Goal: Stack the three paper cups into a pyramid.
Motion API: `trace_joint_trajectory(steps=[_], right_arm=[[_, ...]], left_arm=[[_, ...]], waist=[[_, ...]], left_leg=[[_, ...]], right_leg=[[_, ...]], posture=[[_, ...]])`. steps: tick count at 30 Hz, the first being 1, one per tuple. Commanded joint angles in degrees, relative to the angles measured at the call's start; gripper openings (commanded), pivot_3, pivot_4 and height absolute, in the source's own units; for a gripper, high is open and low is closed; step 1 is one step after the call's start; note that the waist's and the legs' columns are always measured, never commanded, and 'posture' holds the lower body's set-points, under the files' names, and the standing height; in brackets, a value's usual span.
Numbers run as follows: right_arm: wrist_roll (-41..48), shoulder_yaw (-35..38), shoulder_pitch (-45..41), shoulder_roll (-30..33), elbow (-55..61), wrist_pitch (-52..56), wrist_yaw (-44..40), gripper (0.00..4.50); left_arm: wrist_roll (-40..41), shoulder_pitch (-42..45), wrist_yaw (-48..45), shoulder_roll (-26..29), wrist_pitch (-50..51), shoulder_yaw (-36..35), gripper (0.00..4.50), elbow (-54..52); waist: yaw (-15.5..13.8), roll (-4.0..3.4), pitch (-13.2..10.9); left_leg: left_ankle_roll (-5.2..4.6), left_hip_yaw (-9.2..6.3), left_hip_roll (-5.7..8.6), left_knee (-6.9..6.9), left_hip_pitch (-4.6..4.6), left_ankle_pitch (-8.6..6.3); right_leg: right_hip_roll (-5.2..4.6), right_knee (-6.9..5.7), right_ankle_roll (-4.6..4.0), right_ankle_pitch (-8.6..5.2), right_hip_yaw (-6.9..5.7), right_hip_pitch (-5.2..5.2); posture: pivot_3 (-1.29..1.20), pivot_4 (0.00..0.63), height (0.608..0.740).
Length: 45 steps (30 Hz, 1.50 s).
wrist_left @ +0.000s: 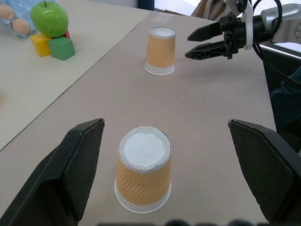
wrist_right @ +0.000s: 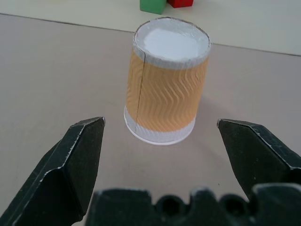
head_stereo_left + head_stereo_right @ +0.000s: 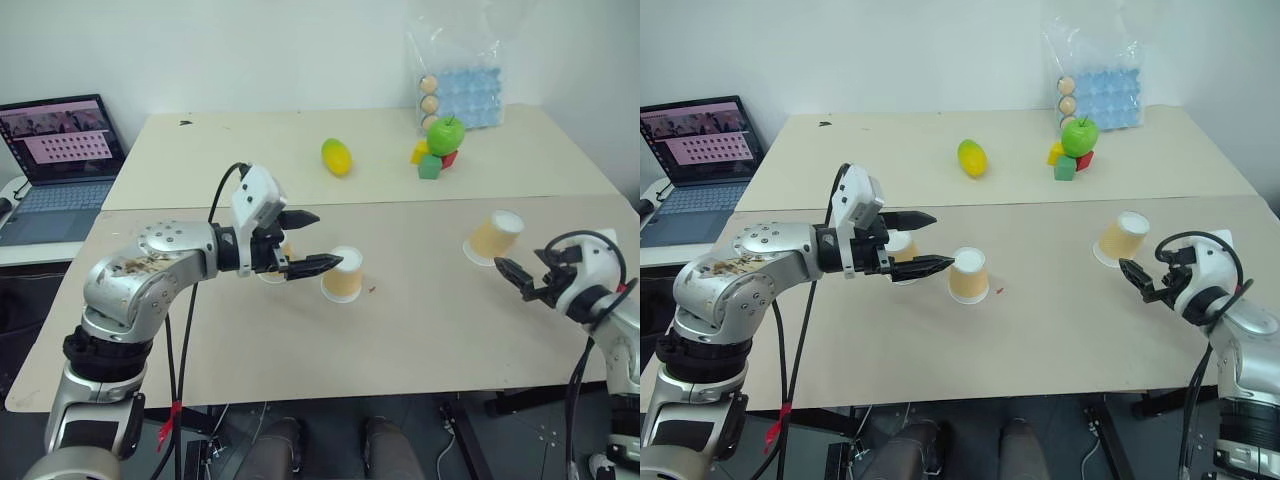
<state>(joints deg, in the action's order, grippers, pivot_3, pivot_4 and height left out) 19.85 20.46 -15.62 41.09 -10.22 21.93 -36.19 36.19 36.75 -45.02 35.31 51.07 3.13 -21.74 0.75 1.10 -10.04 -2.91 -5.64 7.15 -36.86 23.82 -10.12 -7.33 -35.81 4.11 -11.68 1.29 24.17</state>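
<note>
Tan paper cups, three of them, all upside down on the desk [image 3: 420,330], none stacked. Going left to right: the first cup [image 3: 902,243] sits behind the left gripper [image 3: 318,240], mostly hidden by its black fingers. The left jaws are spread wide, holding nothing and touching nothing. The second cup [image 3: 343,274] stands just past the fingertips; the left wrist view has it squarely between the two open fingers [image 1: 77,165], with a clear gap on either side. Well off to the right, the third cup [image 3: 494,236] stands alone, white base up. The right gripper [image 3: 513,275] sits just short of it, jaws released and wide, empty; the right wrist view shows that cup centred ahead of the gap, beyond the fingertips and untouched.

Other things, counted: one open laptop [image 3: 62,165] at far left, and on the far desk one yellow-green mango [image 3: 337,156], one green apple [image 3: 446,134] perched on small coloured blocks [image 3: 430,162] (yellow, green and red), and one clear bag [image 3: 460,80] holding eggs and a blue tray.
</note>
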Motion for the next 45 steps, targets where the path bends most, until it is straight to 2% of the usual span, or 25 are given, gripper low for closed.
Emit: trace_joint_trajectory(steps=[1,16,22,26,28,31,35,38,42,45], right_arm=[[-1.1,-0.9,-3.6,0.2,-3.3,-3.5,-0.7,4.48],[-7.7,-6.7,-21.9,1.4,-27.7,-15.5,-4.5,4.48],[-9.0,-7.8,-25.7,0.8,-33.7,-18.7,-5.1,4.48],[-8.9,-8.1,-25.8,0.6,-34.4,-18.8,-5.7,3.49],[-9.5,-8.3,-25.4,0.7,-34.3,-19.1,-5.3,2.83],[-9.6,-8.1,-25.0,0.7,-33.9,-19.1,-5.0,2.74],[-8.5,-8.2,-24.5,1.3,-28.4,-16.6,-6.8,2.74],[-5.3,-7.9,-23.3,2.0,-19.8,-10.8,-10.8,2.74],[0.9,-10.2,-19.1,5.2,-0.1,2.8,-18.5,2.74],[4.2,-12.3,-16.7,6.9,11.3,10.3,-20.2,2.74]], left_arm=[[1.1,0.4,0.6,-0.1,-0.6,-2.1,4.50,-1.5],[1.0,0.0,2.3,-0.6,-0.2,-2.4,4.50,-2.5],[0.6,-0.4,2.6,-0.3,-0.4,-2.2,4.50,-2.7],[0.2,-0.6,2.9,-0.3,-0.5,-1.9,4.50,-2.9],[0.2,-0.5,3.0,-0.3,-0.6,-1.9,4.50,-2.8],[0.1,-0.4,3.1,-0.4,-0.7,-1.8,4.50,-2.7],[0.0,-0.3,3.1,-0.5,-0.8,-1.5,4.50,-2.4],[0.1,-0.4,2.9,-0.4,-0.6,-1.4,4.50,-2.4],[-0.4,-0.3,2.2,0.5,-0.8,-0.8,4.50,-2.6],[-2.1,0.4,2.0,1.6,-1.7,0.0,4.50,-2.3]], waist=[[-0.1,0.00,0.0],[0.1,-0.01,0.0],[0.1,-0.01,0.0],[0.1,-0.01,0.0],[0.1,-0.01,0.0],[0.1,-0.01,0.0],[0.2,-0.02,0.0],[0.3,-0.04,0.0],[0.0,-0.08,-0.1],[-0.1,-0.07,-0.1]], left_leg=[[0.00,-0.01,0.00,0.00,0.00,0.00],[-0.01,0.01,0.02,0.01,0.00,0.01],[-0.01,0.00,0.02,0.02,0.00,0.01],[0.00,0.00,0.02,0.02,0.00,0.01],[0.00,0.00,0.02,0.02,-0.01,0.01],[0.00,0.00,0.02,0.02,-0.01,0.01],[0.00,0.00,0.01,0.02,-0.01,0.01],[0.00,0.00,0.01,0.02,0.00,0.01],[0.00,-0.02,0.00,0.02,0.01,0.00],[0.06,-0.05,0.00,0.02,0.02,-0.04]], right_leg=[[0.00,0.00,-0.04,0.02,0.00,0.00],[0.04,0.00,-0.21,0.13,0.02,0.01],[0.06,0.00,-0.21,0.13,0.02,0.01],[0.06,0.00,-0.22,0.13,0.02,0.00],[0.06,0.00,-0.22,0.13,0.03,0.00],[0.06,-0.01,-0.22,0.14,0.03,0.00],[0.06,-0.01,-0.23,0.14,0.03,0.01],[0.06,-0.02,-0.22,0.14,0.06,0.04],[0.08,-0.03,-0.21,0.13,0.06,0.05],[0.08,-0.02,-0.20,0.12,0.04,0.03]], posture=[[0.00,0.150,0.740],[0.00,0.150,0.740],[0.00,0.150,0.740],[0.00,0.150,0.740],[0.00,0.150,0.740],[0.00,0.150,0.740],[0.00,0.150,0.740],[0.00,0.150,0.740],[0.00,0.150,0.740],[0.00,0.150,0.740]])
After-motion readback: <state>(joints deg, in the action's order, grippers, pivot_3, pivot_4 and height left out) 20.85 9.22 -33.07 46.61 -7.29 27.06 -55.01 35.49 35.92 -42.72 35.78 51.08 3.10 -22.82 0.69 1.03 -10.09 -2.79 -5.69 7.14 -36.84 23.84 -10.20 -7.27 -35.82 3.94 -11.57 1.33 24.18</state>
